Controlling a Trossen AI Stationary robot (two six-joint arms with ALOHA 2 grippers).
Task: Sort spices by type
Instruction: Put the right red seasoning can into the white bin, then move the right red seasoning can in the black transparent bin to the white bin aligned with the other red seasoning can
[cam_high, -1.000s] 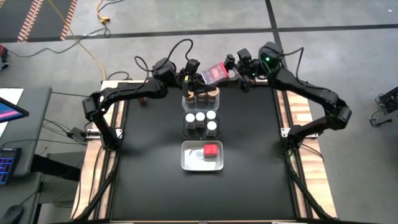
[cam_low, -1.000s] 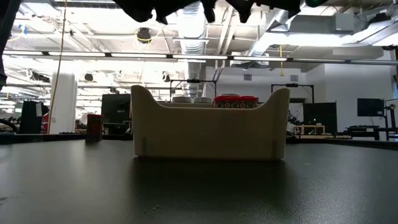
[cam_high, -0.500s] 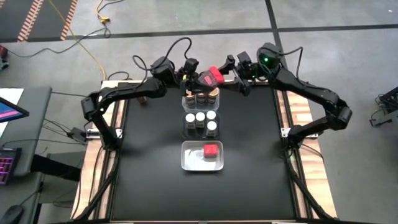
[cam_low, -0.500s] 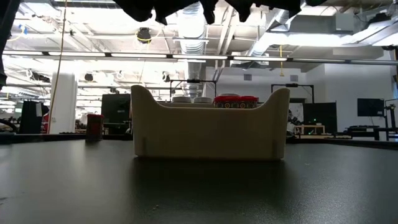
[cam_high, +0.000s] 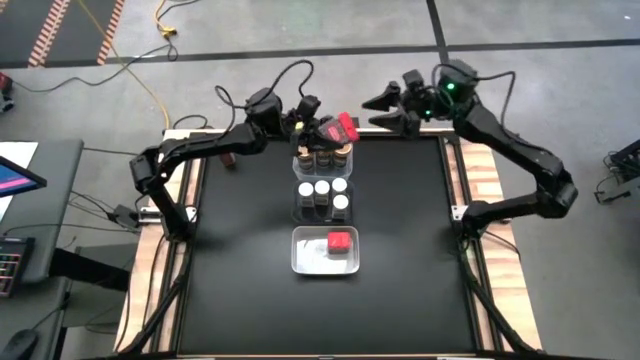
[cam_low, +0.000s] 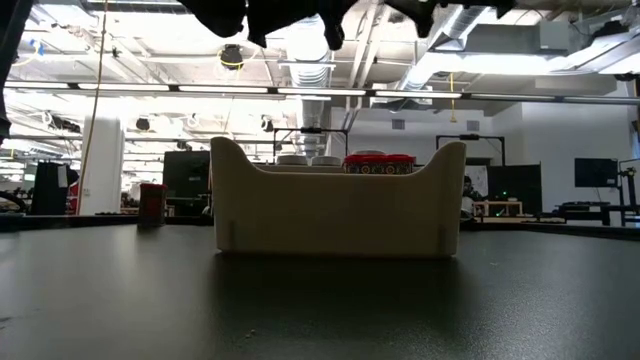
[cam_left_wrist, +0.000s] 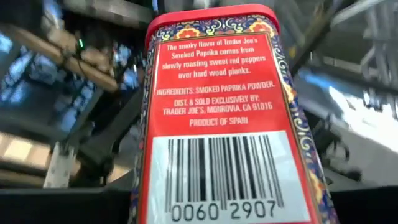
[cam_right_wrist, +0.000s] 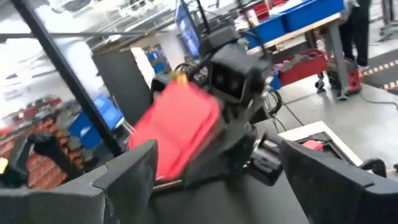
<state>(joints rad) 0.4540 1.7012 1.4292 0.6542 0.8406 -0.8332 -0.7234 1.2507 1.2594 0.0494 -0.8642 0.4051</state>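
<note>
Left pincer (cam_high: 322, 128) at upper centre of the high view, clamped on a red paprika tin (cam_high: 338, 127), held above the far bin (cam_high: 297, 160) of brown-topped jars (cam_high: 324, 156); tin label fills the left wrist view (cam_left_wrist: 222, 118); right pincer (cam_high: 385, 105) upper right, fingers spread wide, holding nothing, apart from the tin; middle bin (cam_high: 298, 200) holds white-topped jars (cam_high: 322, 192); near bin (cam_high: 305, 262) holds one red-topped jar (cam_high: 340, 242); all on the black counter (cam_high: 240, 280)
</note>
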